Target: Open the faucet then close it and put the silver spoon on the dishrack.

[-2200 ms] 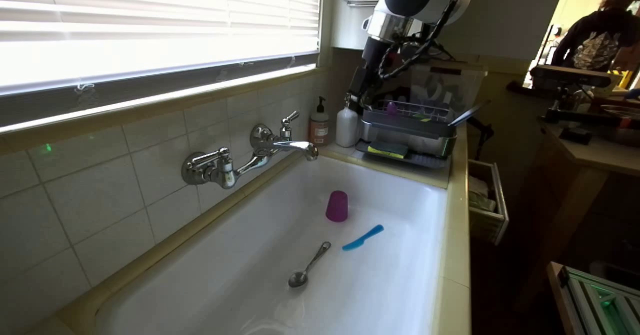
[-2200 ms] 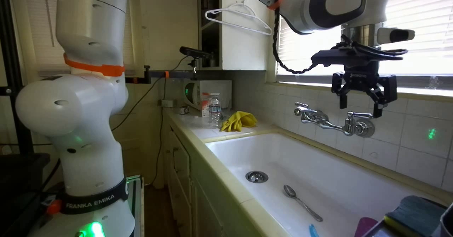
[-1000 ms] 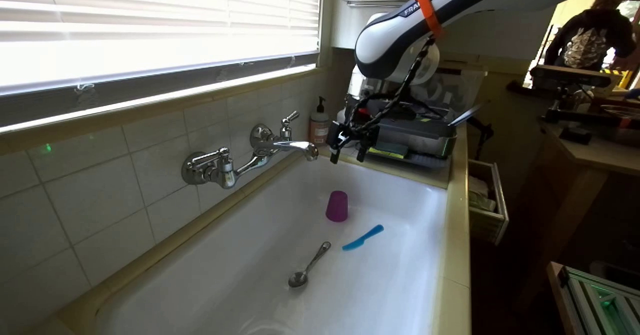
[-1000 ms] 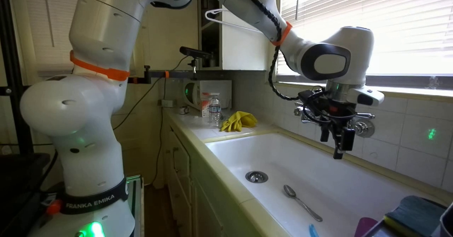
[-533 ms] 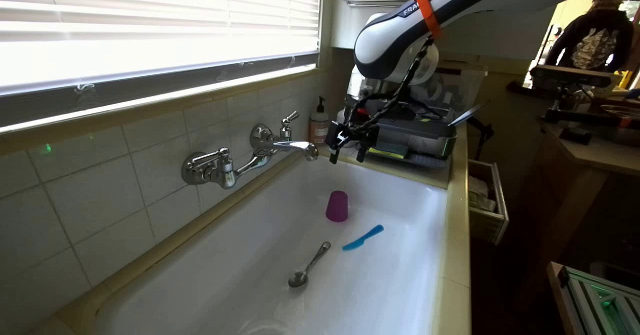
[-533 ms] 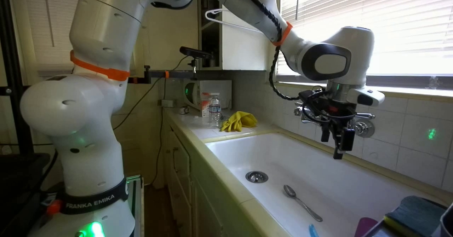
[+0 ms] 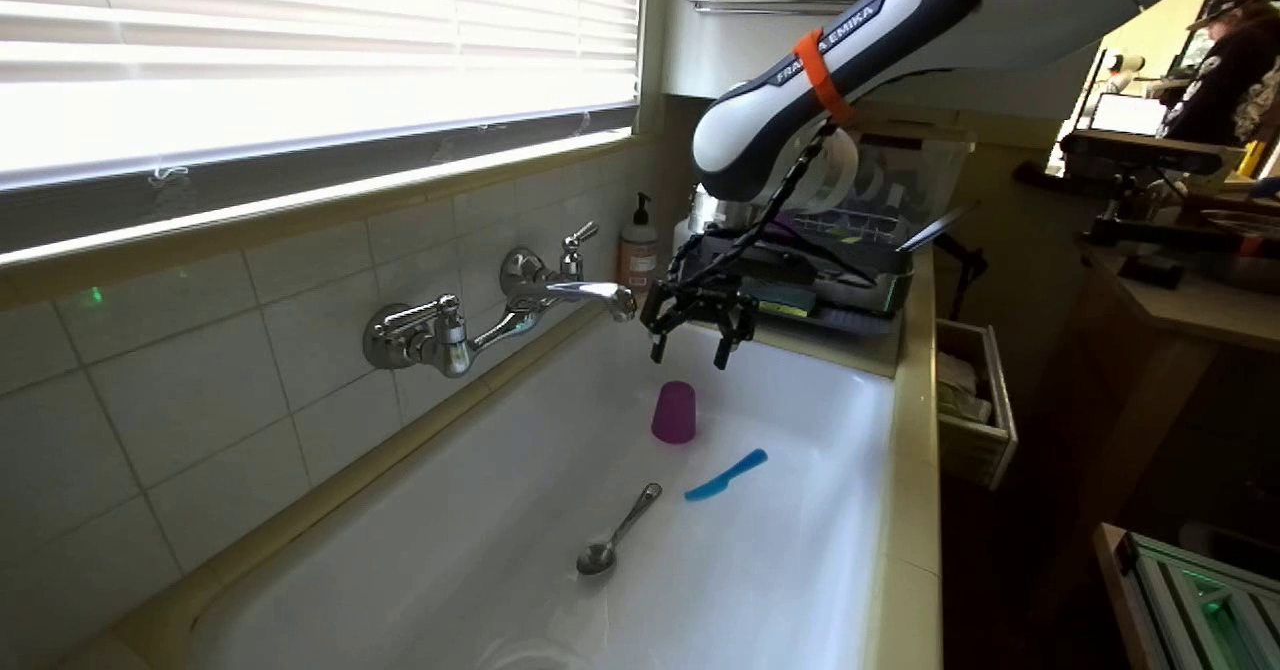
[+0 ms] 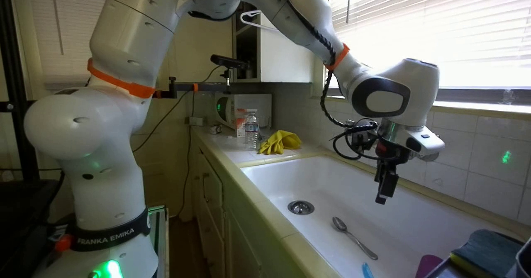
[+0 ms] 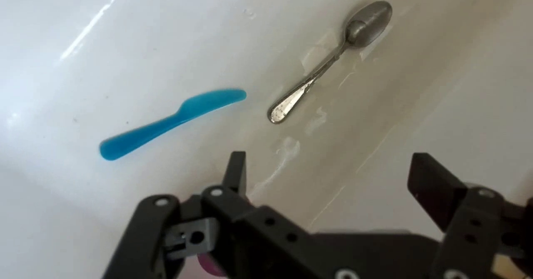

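The silver spoon point(image 7: 597, 558) lies on the sink floor. In the wrist view the spoon point(image 9: 293, 100) rests ahead of my fingertips, handle end toward them. My gripper point(image 9: 329, 158) is open, with only sink surface showing between its fingers. In an exterior view the gripper point(image 7: 690, 354) hangs pointing down over the sink's far end, above and apart from the spoon. The chrome faucet point(image 7: 590, 292) is on the tiled wall beside the gripper; no water shows at its spout. Behind the gripper stands the dark gray dishrack point(image 7: 860, 320), partly covered by the arm and its cables.
A blue knife point(image 9: 175, 118) and a purple cup point(image 7: 674, 413) also lie in the sink. A soap bottle point(image 7: 638, 250) stands behind the spout. A sponge point(image 8: 485, 251) sits at the rack end. Yellow gloves point(image 8: 282, 142) and a water bottle point(image 8: 252, 129) are on the counter.
My gripper has come down from beside the window to over the sink, and its wrist has turned. The jaws have stayed open. Spoon, knife and cup have not moved.
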Tool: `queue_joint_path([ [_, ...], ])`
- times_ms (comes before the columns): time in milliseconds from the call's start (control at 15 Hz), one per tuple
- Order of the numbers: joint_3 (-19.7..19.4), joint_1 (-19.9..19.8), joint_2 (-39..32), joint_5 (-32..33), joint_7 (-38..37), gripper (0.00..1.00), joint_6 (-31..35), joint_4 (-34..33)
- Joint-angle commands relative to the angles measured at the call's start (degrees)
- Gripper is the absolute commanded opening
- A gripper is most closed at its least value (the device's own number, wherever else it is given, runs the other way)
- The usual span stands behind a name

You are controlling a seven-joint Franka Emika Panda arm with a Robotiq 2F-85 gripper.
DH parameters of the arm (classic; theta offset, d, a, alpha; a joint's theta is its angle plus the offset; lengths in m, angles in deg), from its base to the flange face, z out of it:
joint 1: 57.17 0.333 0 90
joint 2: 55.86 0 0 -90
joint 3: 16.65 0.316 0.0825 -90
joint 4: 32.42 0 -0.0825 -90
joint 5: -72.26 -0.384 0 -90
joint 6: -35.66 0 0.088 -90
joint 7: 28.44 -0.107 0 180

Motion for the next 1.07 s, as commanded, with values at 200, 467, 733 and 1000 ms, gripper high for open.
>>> queue_joint_path([
  [200,-0.1,0.2,-5.2,-5.3,-6.7,1.00,2.3,-1.7],
  [467,0.2,0.0,-7.9,-6.5,-7.3,1.00,1.5,-2.3],
  [733,1.3,-0.6,-10.6,-7.5,-5.5,1.00,0.9,-2.9],
  [1000,0.7,0.2,-9.6,-5.9,-5.4,1.00,1.2,-1.6],
])
